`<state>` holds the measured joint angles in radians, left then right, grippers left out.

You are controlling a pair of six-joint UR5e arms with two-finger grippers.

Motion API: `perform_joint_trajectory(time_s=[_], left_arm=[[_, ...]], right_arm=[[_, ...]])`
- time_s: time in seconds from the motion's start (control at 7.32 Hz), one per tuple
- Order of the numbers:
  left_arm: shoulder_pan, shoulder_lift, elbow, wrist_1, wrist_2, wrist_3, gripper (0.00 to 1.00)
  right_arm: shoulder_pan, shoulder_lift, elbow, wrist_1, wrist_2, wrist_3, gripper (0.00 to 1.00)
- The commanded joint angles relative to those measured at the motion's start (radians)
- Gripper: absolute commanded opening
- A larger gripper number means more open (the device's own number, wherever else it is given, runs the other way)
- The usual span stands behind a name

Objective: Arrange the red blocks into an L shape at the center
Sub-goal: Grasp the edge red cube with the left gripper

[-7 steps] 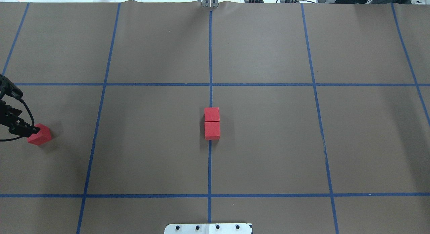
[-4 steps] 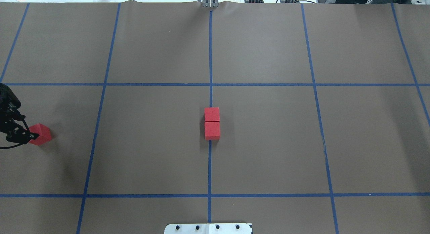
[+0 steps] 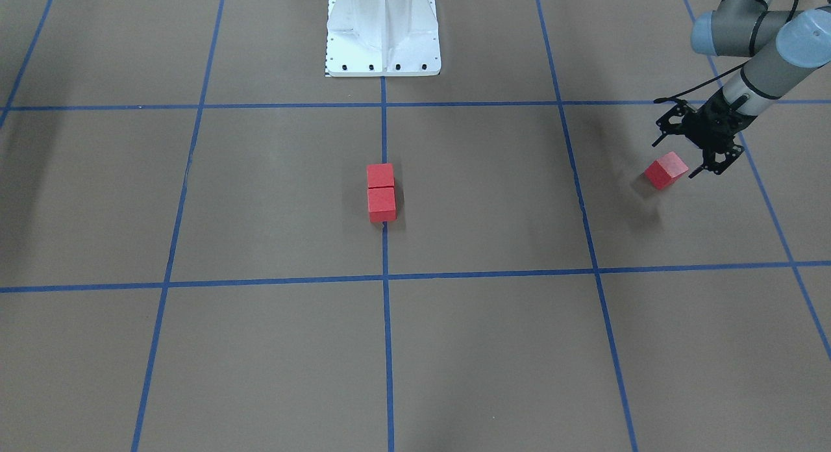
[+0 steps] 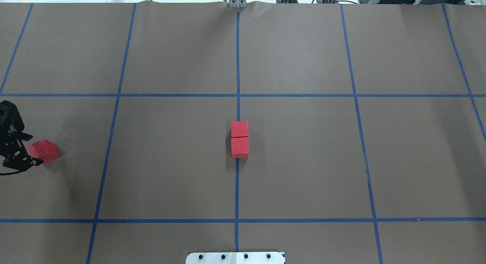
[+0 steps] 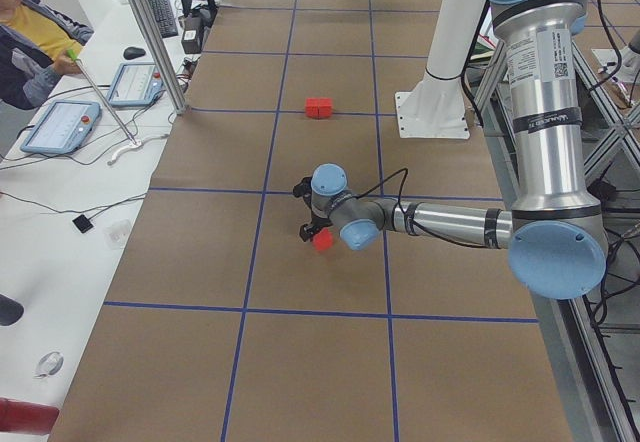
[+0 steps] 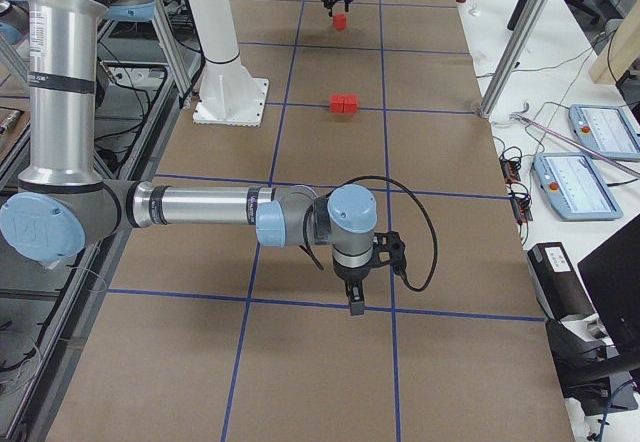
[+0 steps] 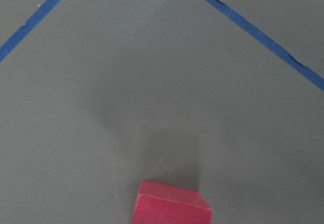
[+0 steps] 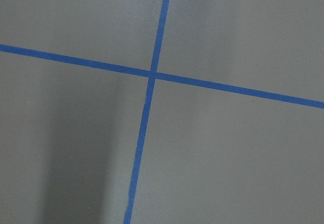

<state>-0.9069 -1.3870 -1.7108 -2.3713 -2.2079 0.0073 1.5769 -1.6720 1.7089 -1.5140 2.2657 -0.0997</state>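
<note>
Brown paper ruled into large squares by blue tape is being used as the cover of the counter (image 4: 303, 161). At the centre, two red blocks are being shown on the middle tape line (image 4: 237, 188). The far block (image 4: 239, 129) and the near block (image 4: 240, 147), counted from the robot's side, are lying edge to edge and touching, in a straight row along that line.

The third block (image 4: 44, 151) is lying well apart from the pair, beyond the next tape line on the robot's left. It is turned at an angle to the grid and is not yet being joined to the pair.

The left pincer (image 3: 676, 158) is being held open, its black fingers spread wide. In the front and overhead views the third block is being framed at the mouth between the fingertips. No finger is touching it. In the left wrist view the block is being cut off by the bottom edge, and a soft shadow is being cast on the paper beside it.

The right pincer (image 6: 355, 302) is being seen only in the right side view, pointed down over the counter near a tape crossing, far from all three blocks. Its state cannot be told. Only such a crossing is being shown in the right wrist view.
</note>
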Motion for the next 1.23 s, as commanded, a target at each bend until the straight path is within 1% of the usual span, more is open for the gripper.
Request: perform_joint_trajectory(time_s=[0.0, 0.14, 0.55, 0.68, 0.82, 0.96, 1.09], left_arm=[[0.000, -0.004, 0.016, 0.001, 0.007, 0.033, 0.98], [0.003, -0.013, 0.025, 0.001, 0.022, 0.031, 0.98], [0.008, -0.030, 0.051, 0.001, 0.024, 0.033, 0.98], [0.013, -0.036, 0.059, 0.001, 0.024, 0.031, 0.89], [0.013, -0.037, 0.060, 0.001, 0.022, 0.033, 0.55], [0.013, -0.037, 0.060, 0.003, 0.022, 0.031, 0.27], [0.013, -0.037, 0.059, 0.003, 0.017, 0.031, 0.10]], right_arm=[[0.000, 0.000, 0.000, 0.000, 0.000, 0.000, 0.99], [0.000, 0.000, 0.000, 0.000, 0.000, 0.000, 0.99], [0.000, 0.000, -0.002, 0.000, 0.000, 0.000, 0.99], [0.000, 0.000, -0.002, 0.000, 0.000, 0.000, 0.99], [0.000, 0.000, 0.000, 0.000, 0.000, 0.000, 0.99], [0.000, 0.000, 0.000, 0.000, 0.000, 0.000, 0.99], [0.000, 0.000, 0.000, 0.000, 0.000, 0.001, 0.99]])
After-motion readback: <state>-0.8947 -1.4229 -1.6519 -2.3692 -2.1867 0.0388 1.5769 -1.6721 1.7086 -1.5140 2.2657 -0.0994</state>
